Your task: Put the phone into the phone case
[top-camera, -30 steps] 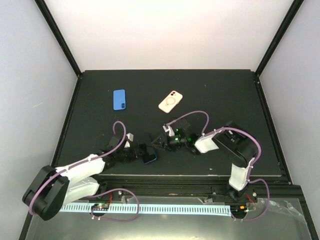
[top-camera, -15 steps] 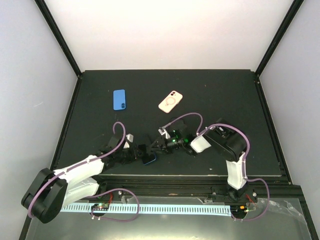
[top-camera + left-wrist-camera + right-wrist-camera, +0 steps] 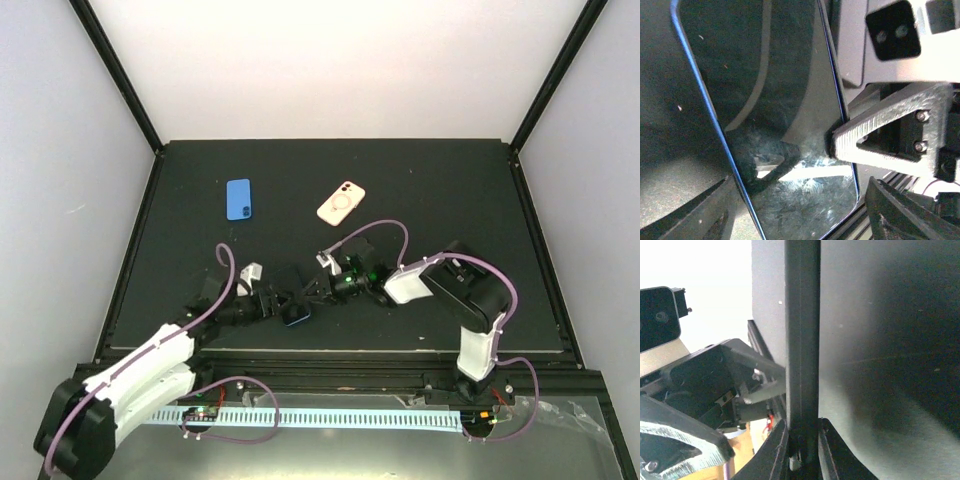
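item: phone (image 3: 294, 316). dark glass face, blue rim. location: near the front edge of the black table (image 3: 450, 190), between the two grippers. in the left wrist view its screen (image 3: 775, 100) fills most of the picture, smudged toward the lower end. in the right wrist view it shows edge-on as a dark upright bar (image 3: 802, 340).

item: right gripper (image 3: 308, 293). closed down across the thickness of the phone; its two fingers (image 3: 777, 445) pinch the edge-on slab from either side at the bottom of its own view. from the left wrist, one grey ridged finger (image 3: 880, 135) meets the phone's right edge.

item: left gripper (image 3: 272, 303). jaws spread, one dark finger (image 3: 705, 215) to each side of the phone's width. the near finger lies against the blue rim; the other sits just beside the far corner. cannot tell whether they press on it.

item: phone case (image 3: 341, 203). pale pink, white ring on its back, lying flat mid-table, well apart from both grippers and the phone.

item: blue phone-sized item (image 3: 238, 199). flat on the table, left of the phone case, apart from it.
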Robot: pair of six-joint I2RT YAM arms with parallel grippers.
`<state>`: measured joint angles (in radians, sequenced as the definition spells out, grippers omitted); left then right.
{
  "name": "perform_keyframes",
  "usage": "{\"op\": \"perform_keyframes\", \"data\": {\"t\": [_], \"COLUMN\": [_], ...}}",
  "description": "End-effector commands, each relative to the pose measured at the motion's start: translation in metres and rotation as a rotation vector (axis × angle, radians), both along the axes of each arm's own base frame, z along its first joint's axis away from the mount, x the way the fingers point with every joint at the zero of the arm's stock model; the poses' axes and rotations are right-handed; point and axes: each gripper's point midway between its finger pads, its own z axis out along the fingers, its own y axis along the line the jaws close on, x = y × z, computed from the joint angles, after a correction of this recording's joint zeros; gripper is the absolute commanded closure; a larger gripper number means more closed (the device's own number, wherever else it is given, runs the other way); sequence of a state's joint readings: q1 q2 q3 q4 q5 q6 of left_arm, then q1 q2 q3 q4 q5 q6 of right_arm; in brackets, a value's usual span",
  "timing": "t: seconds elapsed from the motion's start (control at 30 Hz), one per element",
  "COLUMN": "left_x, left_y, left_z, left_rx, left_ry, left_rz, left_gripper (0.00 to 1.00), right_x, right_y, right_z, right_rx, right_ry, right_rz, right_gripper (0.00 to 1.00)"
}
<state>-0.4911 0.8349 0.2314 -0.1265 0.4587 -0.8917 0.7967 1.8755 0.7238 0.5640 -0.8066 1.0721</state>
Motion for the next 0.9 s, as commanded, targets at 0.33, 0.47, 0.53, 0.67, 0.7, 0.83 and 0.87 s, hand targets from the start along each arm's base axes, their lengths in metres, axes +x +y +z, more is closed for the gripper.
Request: {"op": "perform_keyframes", "data": {"t": [0.33,0.47,0.53,0.67,0.7,0.83,0.87], "left_x": [0.008,-0.002,-0.006,-0.014,-0.015,-0.012,-0.01], "left_y": [0.024,0.013,0.014,0.016,0.016,0.019,0.02], "left_z": [0.109,0.151,0.17,0.198,0.2,0.199,0.197], "left_rx": [-0.26,-0.486,-0.547,-0.622,-0.635,-0.684,-0.686], "left_ry": [-0.263,-0.354,-0.414,-0.512,-0.516,-0.504,-0.5], "left_rz": [0.049,-0.01,-0.014,-0.034,-0.035,0.001,0.015], "left_gripper": [0.1,0.12,0.12,0.16,0.17,0.26,0.28], "right_x": [-0.02,-0.035,-0.042,-0.051,-0.053,-0.057,-0.058], "right_y": [0.002,-0.009,-0.014,-0.023,-0.025,-0.028,-0.029], "right_z": [0.131,0.158,0.169,0.184,0.186,0.197,0.199], "right_rx": [0.376,0.469,0.512,0.58,0.594,0.648,0.659], "right_ry": [-0.121,-0.144,-0.144,-0.126,-0.125,-0.129,-0.132], "right_rz": [0.069,0.105,0.116,0.127,0.129,0.145,0.148], "right_gripper": [0.86,0.86,0.85,0.85,0.85,0.85,0.85]}}
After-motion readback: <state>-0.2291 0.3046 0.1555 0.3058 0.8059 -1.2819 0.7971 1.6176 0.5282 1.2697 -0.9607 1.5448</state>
